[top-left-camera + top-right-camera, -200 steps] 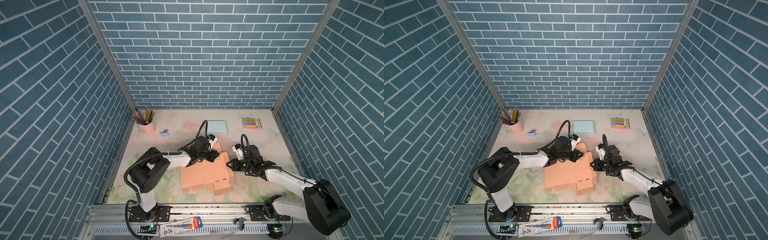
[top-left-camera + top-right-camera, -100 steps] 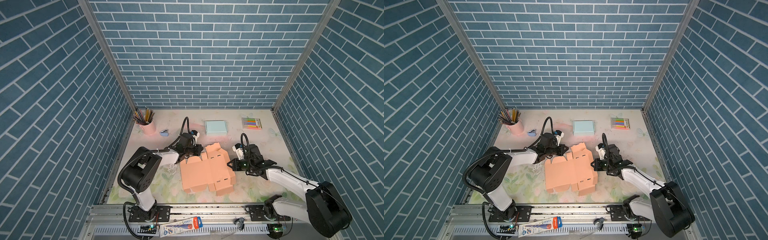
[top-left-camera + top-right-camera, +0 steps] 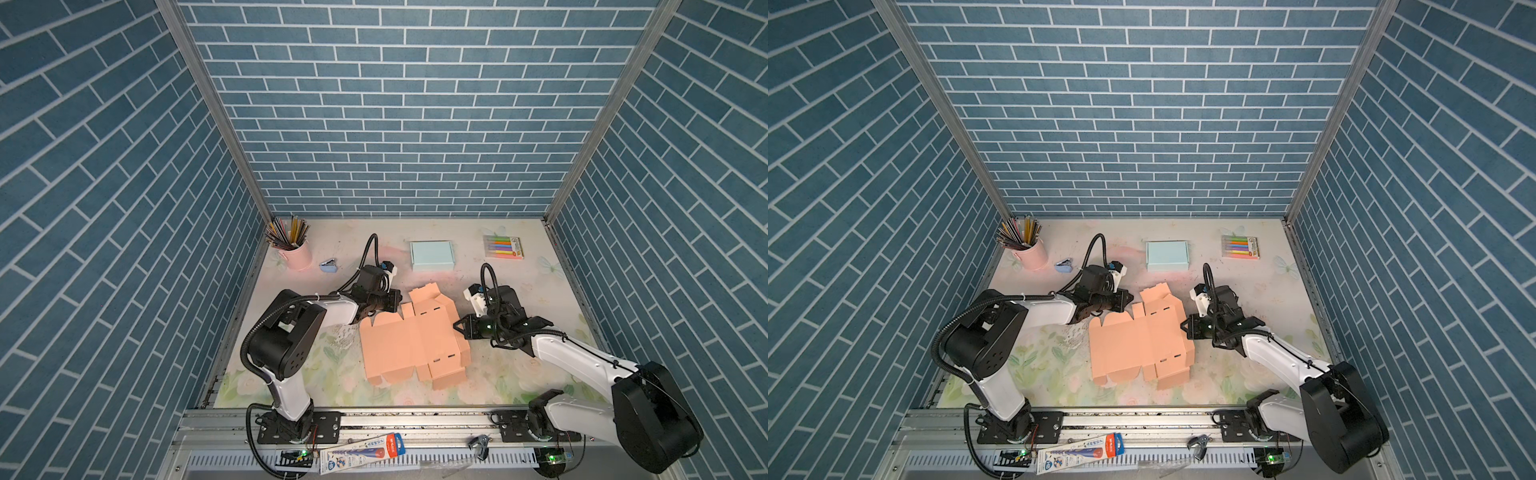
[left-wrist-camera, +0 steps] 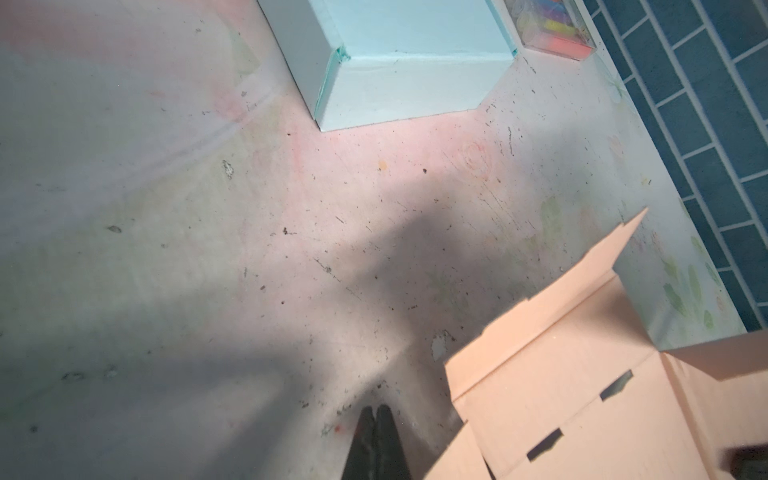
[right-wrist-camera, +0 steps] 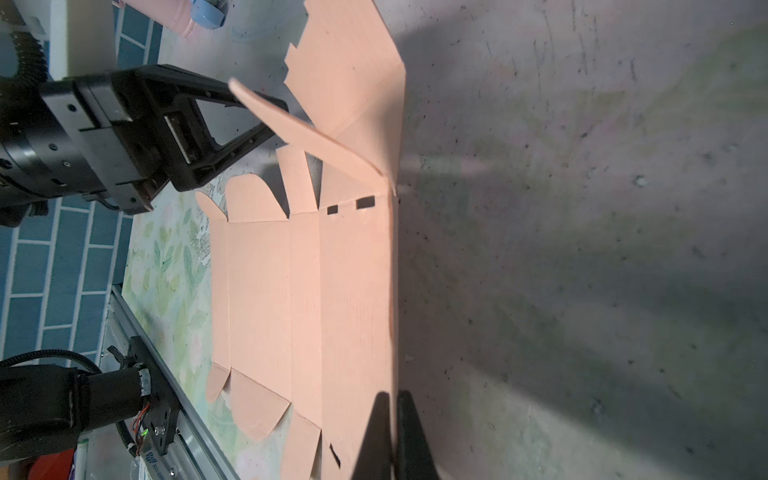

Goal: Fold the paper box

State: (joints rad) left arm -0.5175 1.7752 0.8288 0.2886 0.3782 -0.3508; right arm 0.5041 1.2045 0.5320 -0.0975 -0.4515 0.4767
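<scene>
Two end effectors pressed together: left end effector [image 4: 375,411] low over bare tabletop [image 3: 505,376], just beside the far left flaps of the peach paper box [image 3: 409,345]; right end effector [image 5: 392,399] touching the box's right edge, grip on it impossible to confirm. Paper box flat and unfolded mid-tabletop between both arms, one far flap [image 5: 307,133] tilted up. Behind, along the back: light blue box [image 3: 431,255], marker pack [image 3: 503,246], pink pencil cup [image 3: 297,254], blue stapler [image 3: 329,266].

Top views bright, sharp; wrist views dimmer, soft arm shadows on mat [image 4: 291,249], edges stretched.
</scene>
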